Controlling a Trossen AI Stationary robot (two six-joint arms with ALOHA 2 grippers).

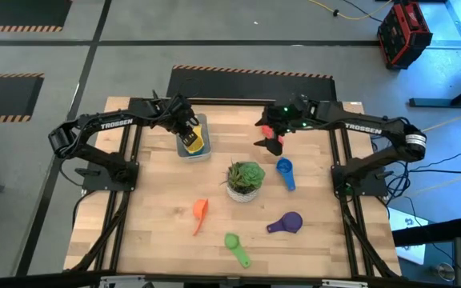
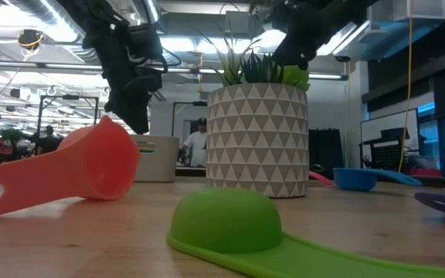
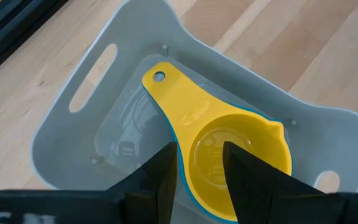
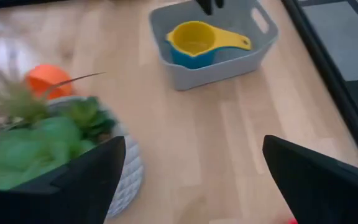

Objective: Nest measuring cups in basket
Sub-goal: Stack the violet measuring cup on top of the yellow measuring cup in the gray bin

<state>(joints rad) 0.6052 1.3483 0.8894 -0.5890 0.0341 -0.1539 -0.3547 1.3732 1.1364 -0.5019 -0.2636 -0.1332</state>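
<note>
Basket (image 1: 202, 149), yellow cup (image 3: 229, 146) inside, TROSSEN-lettered arms

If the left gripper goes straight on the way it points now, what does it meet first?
Most likely the yellow plastic measuring cup: the left gripper points down into the grey-white plastic basket, its fingers either side of the cup's rim. How much gap remains is unclear.

**Yellow cup nested in basket, seen past left fingers**

Grey-white basket (image 3: 73, 134) on pale wood table (image 3: 303, 43), slot handles in two walls. Inside, yellow measuring cup (image 3: 229, 146) seated in a light blue cup (image 3: 180, 177), only a thin rim showing. Left gripper (image 3: 199, 180) just above the bowl, fingers (image 3: 160, 180) parted, gripping nothing.
</note>
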